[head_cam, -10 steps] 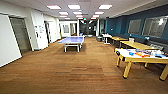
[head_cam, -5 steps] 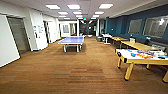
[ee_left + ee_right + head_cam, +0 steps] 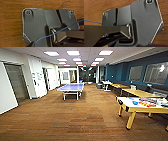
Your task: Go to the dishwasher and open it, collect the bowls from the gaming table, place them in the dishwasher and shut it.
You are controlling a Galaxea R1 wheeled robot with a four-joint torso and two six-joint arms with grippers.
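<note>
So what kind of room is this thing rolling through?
Probably an office recreation lounge. A blue table-tennis table stands mid-room, a white-topped game table with yellow legs sits to the right, and wood-look flooring runs under ceiling light panels.

A blue bowl (image 3: pixel 135 102) rests on the white-topped gaming table (image 3: pixel 130 105).

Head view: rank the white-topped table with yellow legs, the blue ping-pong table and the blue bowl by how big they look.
1. White-topped table with yellow legs, though it is nearest.
2. Blue ping-pong table.
3. Blue bowl.

Head camera high, facing down room; both wrist cameras close above wood floor (image 3: pixel 11 25).
</note>
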